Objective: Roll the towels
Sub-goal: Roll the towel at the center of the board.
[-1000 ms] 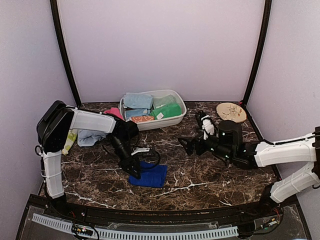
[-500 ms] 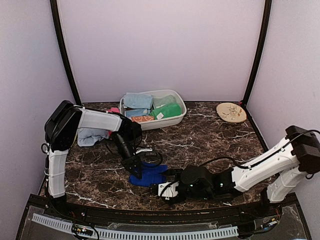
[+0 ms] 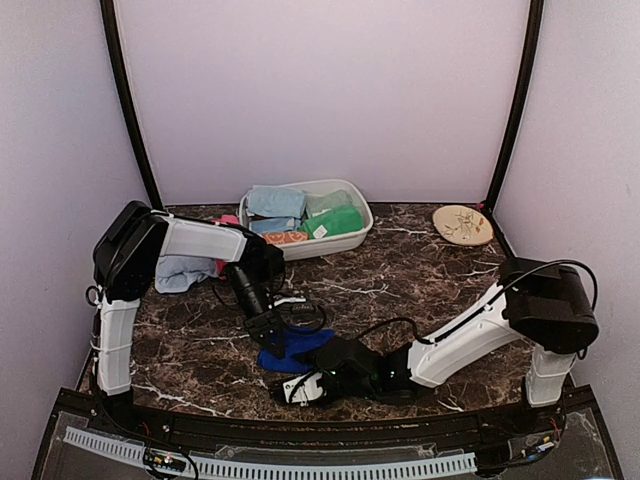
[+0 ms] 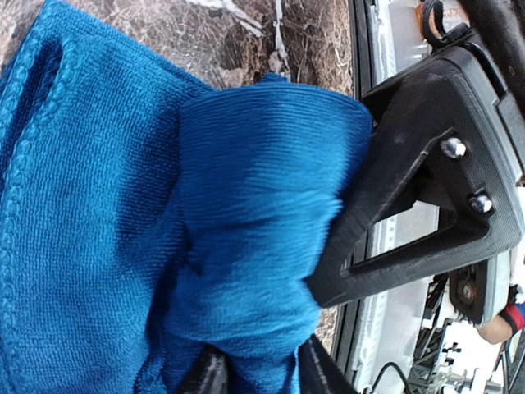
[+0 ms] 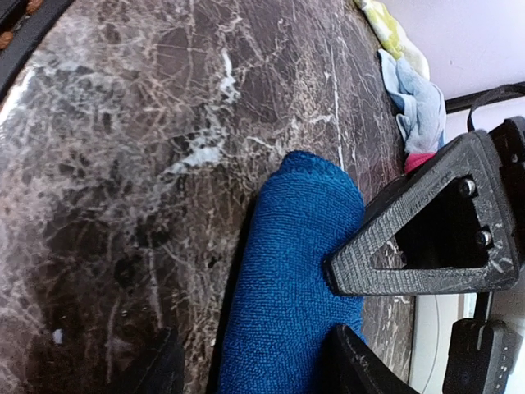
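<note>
Top external view shows the royal blue towel (image 3: 303, 345) lying on the counter (image 3: 430, 290) near the front edge. It is partly rolled: one end is a fat tube and the rest lies flat.

The left end effector (image 4: 258, 373) is opening around a bunched fold of that towel, with cloth between its two dark fingers. The right end effector (image 5: 254, 361) is about half open and closing, with one finger on each side of the roll, and it does not squeeze.

I think the step now is turning the roll over the flat part. To do it well, the left one should grip tight and even, so no side slips out. The right one should sit low on the counter and press the roll gently from the side, so it cannot spring loose. Go slow, because the cloth is soft and floppy.

More towels (image 3: 335, 222) wait in the white tub (image 3: 352, 243).
</note>
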Action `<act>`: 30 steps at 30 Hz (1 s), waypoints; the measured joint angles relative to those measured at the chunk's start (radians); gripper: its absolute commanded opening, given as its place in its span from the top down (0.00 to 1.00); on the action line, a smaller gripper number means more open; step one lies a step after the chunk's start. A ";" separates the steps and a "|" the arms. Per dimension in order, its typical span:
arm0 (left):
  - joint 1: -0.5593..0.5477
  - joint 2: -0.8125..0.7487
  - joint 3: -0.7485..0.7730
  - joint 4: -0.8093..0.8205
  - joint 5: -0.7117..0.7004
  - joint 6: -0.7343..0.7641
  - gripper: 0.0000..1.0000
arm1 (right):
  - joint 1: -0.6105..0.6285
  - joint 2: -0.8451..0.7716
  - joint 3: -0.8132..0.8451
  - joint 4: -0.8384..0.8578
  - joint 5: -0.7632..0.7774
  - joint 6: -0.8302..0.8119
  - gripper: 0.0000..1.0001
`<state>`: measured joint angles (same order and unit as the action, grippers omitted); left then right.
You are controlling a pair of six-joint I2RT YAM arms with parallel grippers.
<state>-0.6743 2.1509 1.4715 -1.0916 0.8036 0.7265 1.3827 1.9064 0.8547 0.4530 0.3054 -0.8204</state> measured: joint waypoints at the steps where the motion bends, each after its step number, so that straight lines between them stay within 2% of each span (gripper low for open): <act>1: 0.000 -0.001 -0.001 0.000 0.002 0.002 0.63 | -0.010 0.006 0.006 0.002 -0.005 0.011 0.44; 7: 0.011 -0.027 -0.037 0.029 0.021 0.000 0.52 | -0.063 0.020 0.068 -0.056 -0.070 0.159 0.56; 13: 0.044 -0.091 -0.106 0.116 0.023 -0.011 0.42 | -0.142 0.020 0.131 -0.165 -0.225 0.330 0.70; 20: 0.187 -0.246 -0.253 0.283 -0.032 -0.066 0.42 | -0.219 0.018 0.146 -0.188 -0.380 0.459 0.76; 24: 0.257 -0.431 -0.369 0.374 -0.083 -0.083 0.42 | -0.252 0.018 0.151 -0.200 -0.464 0.523 0.80; 30: 0.259 -0.619 -0.465 0.444 -0.108 -0.042 0.43 | -0.351 0.049 0.212 -0.264 -0.683 0.654 0.86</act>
<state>-0.4152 1.5318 1.0061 -0.6472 0.6960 0.6846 1.0317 1.9553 1.0664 0.1894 -0.3779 -0.1661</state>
